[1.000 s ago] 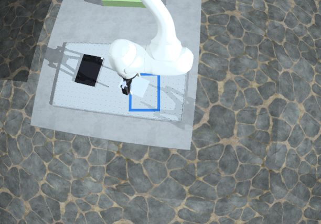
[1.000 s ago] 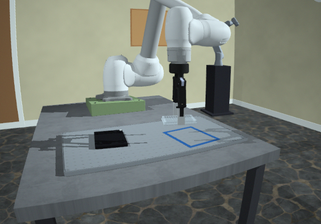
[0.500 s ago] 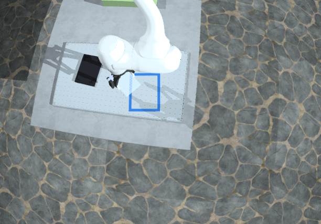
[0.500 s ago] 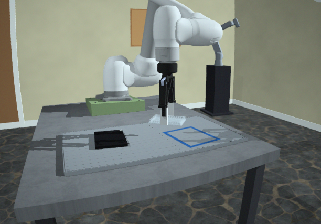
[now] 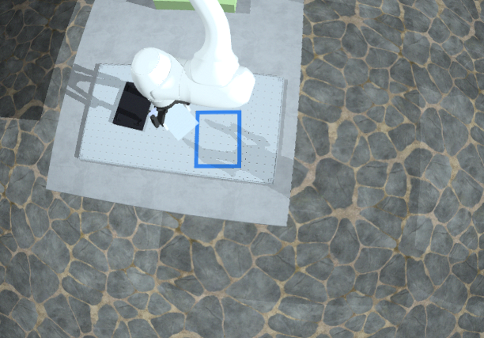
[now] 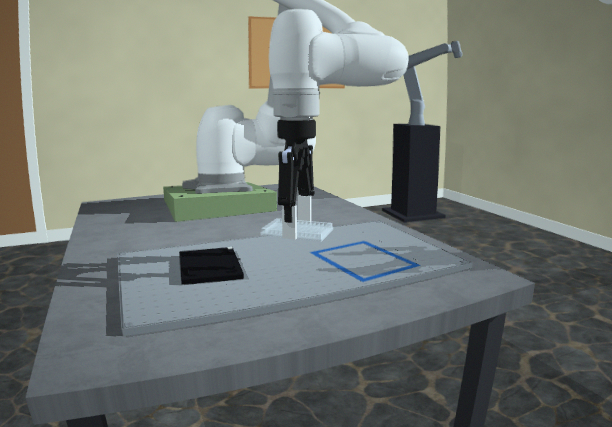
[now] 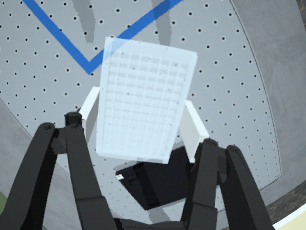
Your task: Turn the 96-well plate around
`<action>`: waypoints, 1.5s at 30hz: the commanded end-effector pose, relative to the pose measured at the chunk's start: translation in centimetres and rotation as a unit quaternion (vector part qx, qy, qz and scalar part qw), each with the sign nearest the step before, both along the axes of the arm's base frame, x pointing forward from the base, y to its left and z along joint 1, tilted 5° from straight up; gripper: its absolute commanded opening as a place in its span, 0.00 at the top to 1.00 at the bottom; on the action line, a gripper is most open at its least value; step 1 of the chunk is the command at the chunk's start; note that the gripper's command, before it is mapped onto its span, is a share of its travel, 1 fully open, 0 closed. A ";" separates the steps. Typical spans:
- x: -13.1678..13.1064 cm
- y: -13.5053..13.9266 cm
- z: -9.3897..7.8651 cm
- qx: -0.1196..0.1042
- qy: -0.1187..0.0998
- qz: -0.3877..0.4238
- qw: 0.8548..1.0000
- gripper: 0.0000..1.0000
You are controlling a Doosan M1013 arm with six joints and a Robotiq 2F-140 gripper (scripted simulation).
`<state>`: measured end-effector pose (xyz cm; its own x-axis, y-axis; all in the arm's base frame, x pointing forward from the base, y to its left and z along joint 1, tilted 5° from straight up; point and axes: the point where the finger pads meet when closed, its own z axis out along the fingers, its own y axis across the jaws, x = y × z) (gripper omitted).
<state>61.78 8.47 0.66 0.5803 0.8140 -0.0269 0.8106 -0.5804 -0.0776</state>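
Here, gripper (image 6: 299, 219) clamped on the 96-well plate (image 6: 298, 229), plate level between the fingertips, above the deck, between nest N1 (image 6: 210, 265) and spot B1 (image 6: 365, 260).

Yellow room, stone floor

Cracked grey stone floor (image 6: 545, 337), yellowish walls (image 6: 125, 82), orange board (image 6: 260, 52) far back, grey table (image 6: 280, 337) up front.

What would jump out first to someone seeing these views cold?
Probably the clear 96-well plate, clamped in the black gripper and hanging above the deck between the two landmarks. To one side sits the black nest N1, with nothing in it; to the other lies the blue taped outline B1.
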 end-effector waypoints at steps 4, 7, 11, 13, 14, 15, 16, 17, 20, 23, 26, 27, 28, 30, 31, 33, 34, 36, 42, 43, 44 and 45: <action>-0.3 -1.8 0.1 0.000 0.000 0.000 1.000 1.00; -0.4 -2.8 0.1 0.000 0.000 0.000 1.000 1.00; -0.6 -4.1 0.1 0.000 0.000 0.000 1.000 1.00; -0.7 -4.8 0.1 0.000 0.000 0.000 1.000 1.00; -0.7 -4.8 0.1 0.000 0.000 0.000 1.000 1.00; -0.7 -4.8 0.1 0.000 0.000 0.000 1.000 1.00; -0.8 -5.1 0.1 0.000 0.000 0.000 1.000 1.00; -0.8 -5.4 0.2 0.000 0.000 0.000 1.000 1.00; -1.0 -6.4 0.2 0.000 0.000 0.000 1.000 1.00; -1.1 -7.4 0.2 0.000 0.000 0.000 1.000 1.00; -1.3 -8.4 0.2 0.000 0.000 0.000 1.000 1.00; -1.3 -8.7 0.2 0.000 0.000 0.000 1.000 1.00; -1.4 -9.1 0.2 0.000 0.000 0.000 1.000 1.00; -1.5 -9.7 0.3 0.000 0.000 0.000 1.000 1.00; -1.5 -9.7 0.3 0.000 0.000 0.000 1.000 1.00; -1.5 -10.1 0.3 0.000 0.000 0.000 1.000 1.00; -1.6 -10.4 0.3 0.000 0.000 0.000 1.000 1.00; -1.7 -11.0 0.3 0.000 0.000 0.000 1.000 1.00; -2.0 -13.0 0.4 0.000 0.000 0.000 1.000 1.00; -2.1 -13.4 0.4 0.000 0.000 0.000 1.000 1.00; -2.1 -13.7 0.4 0.000 0.000 0.000 1.000 1.00; -2.2 -14.0 0.4 0.000 0.000 0.000 1.000 1.00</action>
<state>59.73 -4.86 1.01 0.5802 0.8140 -0.0270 0.8107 -0.5804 -0.0776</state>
